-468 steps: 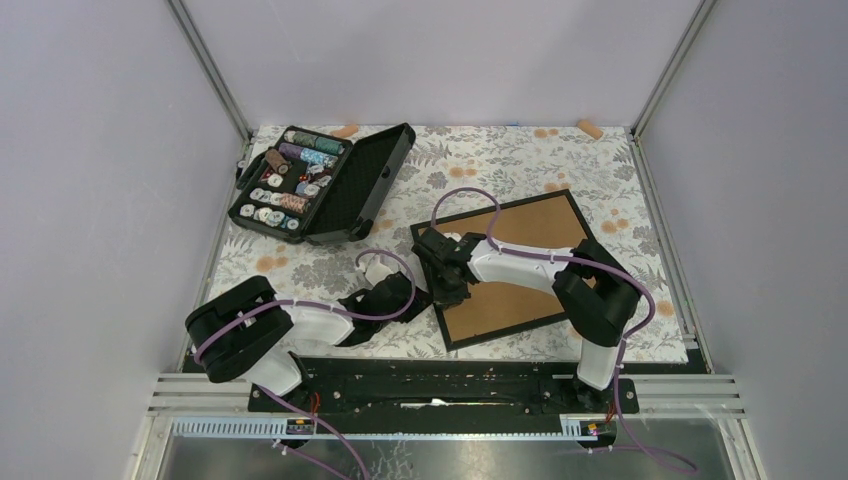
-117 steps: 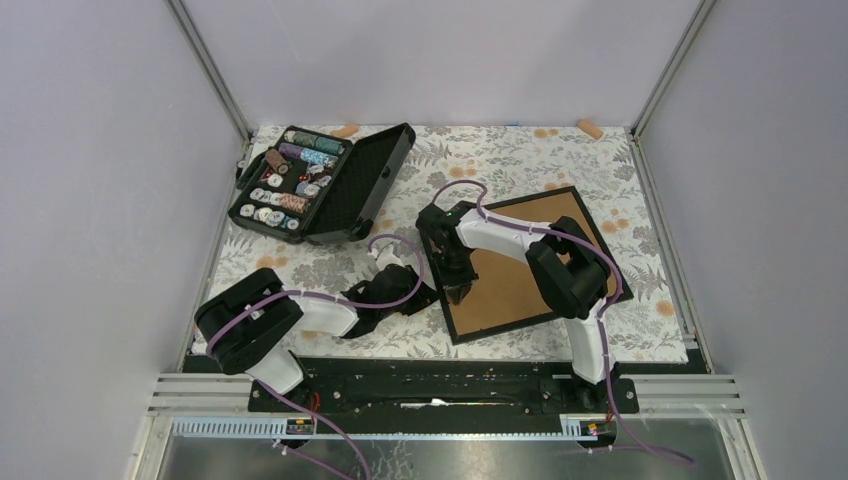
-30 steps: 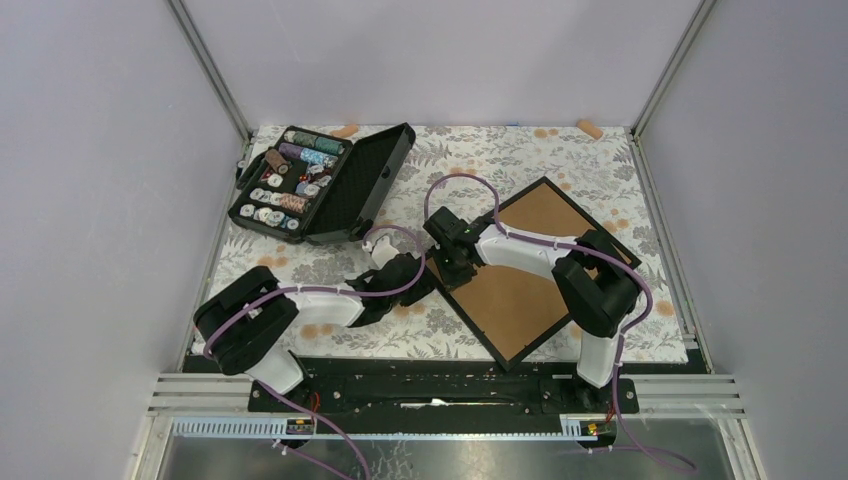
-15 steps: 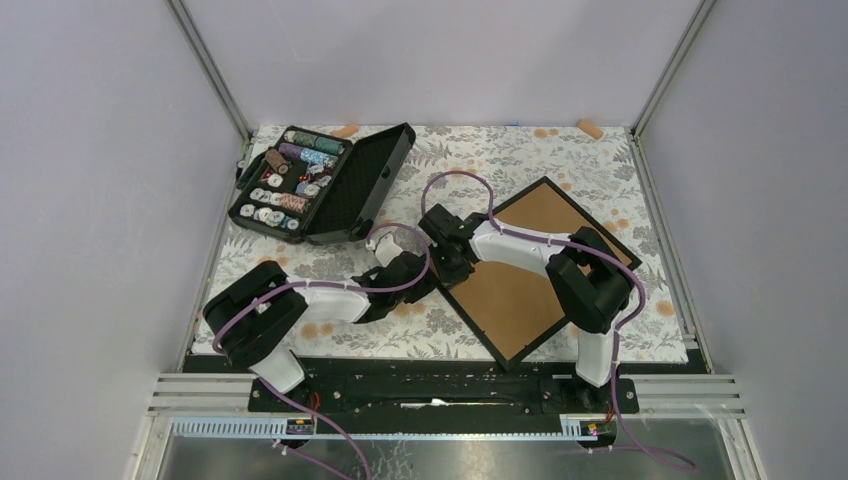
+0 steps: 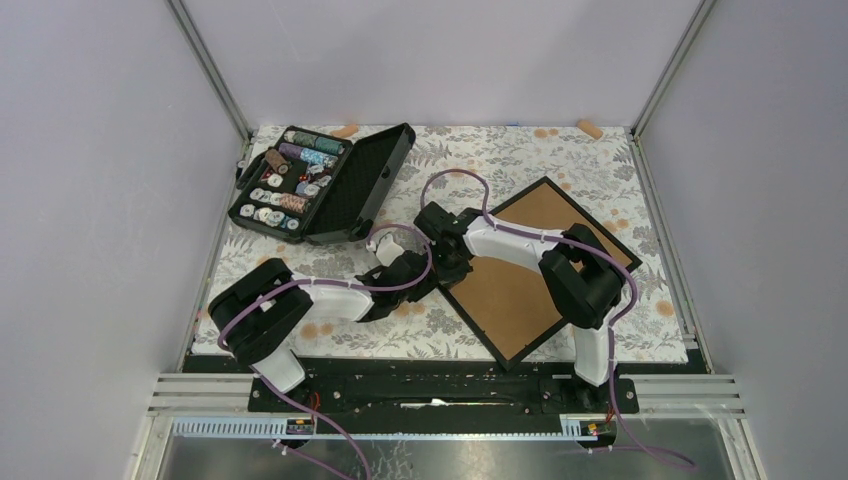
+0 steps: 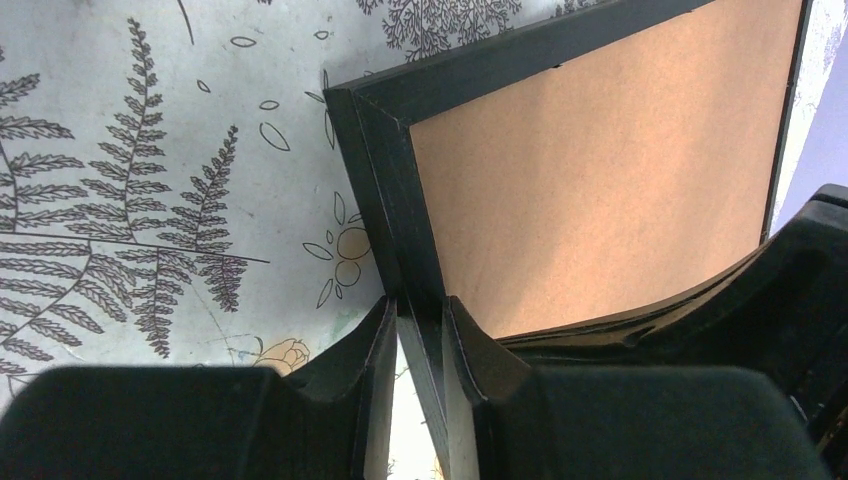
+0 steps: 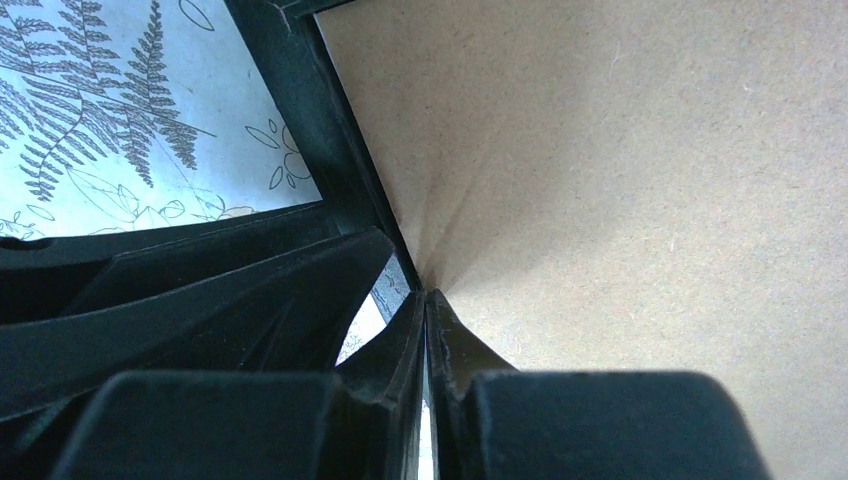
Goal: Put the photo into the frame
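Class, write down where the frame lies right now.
In the top view the frame lies back-up, right of centre on the floral table, its left edge pinched by the left fingers; the spool case sits upper left.

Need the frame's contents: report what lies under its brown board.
Under the brown board, only a pale sliver shows; everything else is covered.

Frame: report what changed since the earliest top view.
The frame turned counterclockwise in the top view and now sits diamond-wise. The left tool moved in and clamps its rail near the corner; the right tool is now shut, empty, at the backing board's edge. The spool case stayed put.
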Robot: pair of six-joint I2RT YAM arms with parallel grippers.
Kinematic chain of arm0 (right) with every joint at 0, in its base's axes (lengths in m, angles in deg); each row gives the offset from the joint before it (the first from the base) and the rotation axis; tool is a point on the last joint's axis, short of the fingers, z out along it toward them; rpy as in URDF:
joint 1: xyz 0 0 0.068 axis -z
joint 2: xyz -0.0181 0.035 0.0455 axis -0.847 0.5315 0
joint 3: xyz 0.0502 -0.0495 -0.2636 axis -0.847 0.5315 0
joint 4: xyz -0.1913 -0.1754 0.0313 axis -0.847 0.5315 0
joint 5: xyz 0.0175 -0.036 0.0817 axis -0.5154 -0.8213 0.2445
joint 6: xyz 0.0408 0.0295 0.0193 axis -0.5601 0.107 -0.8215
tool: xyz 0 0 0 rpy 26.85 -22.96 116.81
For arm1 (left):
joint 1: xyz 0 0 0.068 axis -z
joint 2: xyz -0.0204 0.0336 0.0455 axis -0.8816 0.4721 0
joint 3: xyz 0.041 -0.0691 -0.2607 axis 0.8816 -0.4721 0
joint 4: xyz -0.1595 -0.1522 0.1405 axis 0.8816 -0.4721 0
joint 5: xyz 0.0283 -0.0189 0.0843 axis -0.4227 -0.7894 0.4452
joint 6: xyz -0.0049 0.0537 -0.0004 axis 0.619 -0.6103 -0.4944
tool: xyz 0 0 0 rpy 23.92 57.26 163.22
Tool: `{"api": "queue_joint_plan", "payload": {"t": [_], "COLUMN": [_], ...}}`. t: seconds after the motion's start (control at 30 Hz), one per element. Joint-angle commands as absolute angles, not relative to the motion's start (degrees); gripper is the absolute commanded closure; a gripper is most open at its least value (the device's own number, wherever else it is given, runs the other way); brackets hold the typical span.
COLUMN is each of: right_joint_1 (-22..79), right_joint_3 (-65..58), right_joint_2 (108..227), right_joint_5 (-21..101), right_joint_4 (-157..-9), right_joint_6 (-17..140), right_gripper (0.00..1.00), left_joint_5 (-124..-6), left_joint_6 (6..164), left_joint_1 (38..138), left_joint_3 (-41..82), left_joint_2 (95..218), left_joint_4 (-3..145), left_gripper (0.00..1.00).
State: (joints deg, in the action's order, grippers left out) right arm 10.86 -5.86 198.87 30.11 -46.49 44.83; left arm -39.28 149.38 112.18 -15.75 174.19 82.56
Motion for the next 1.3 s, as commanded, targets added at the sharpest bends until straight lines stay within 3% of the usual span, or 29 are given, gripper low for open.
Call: {"api": "queue_joint_plan", "payload": {"t": [0.0,0.3,0.57,0.73,1.27], "right_joint_1": [11.6,16.5,19.8,20.6,11.8], "right_joint_3": [-2.6,3.3,1.4,0.0,-7.8], "right_joint_2": [205.0,204.0,205.3,204.9,212.0], "right_joint_5": [22.4,37.1,38.7,34.4,13.0], "right_joint_4": [-42.6,-51.4,-48.2,-45.7,-33.9], "right_joint_6": [45.4,49.1,50.9,48.2,37.0], "right_gripper": [0.93,0.94,0.95,1.00,0.98], "left_joint_5": [-36.7,-38.0,-37.1,-36.5,-36.1], "left_joint_6": [149.2,150.4,150.5,151.1,151.9], "left_joint_1": [112.2,110.4,110.3,110.3,110.3], "left_joint_3": [-17.9,-21.2,-21.4,-21.2,-20.7], "left_joint_2": [179.3,181.8,181.4,181.6,182.6], "left_joint_4": [68.4,68.6,68.0,67.2,66.1], "left_gripper": [0.79,0.86,0.88,0.89,0.90]}}
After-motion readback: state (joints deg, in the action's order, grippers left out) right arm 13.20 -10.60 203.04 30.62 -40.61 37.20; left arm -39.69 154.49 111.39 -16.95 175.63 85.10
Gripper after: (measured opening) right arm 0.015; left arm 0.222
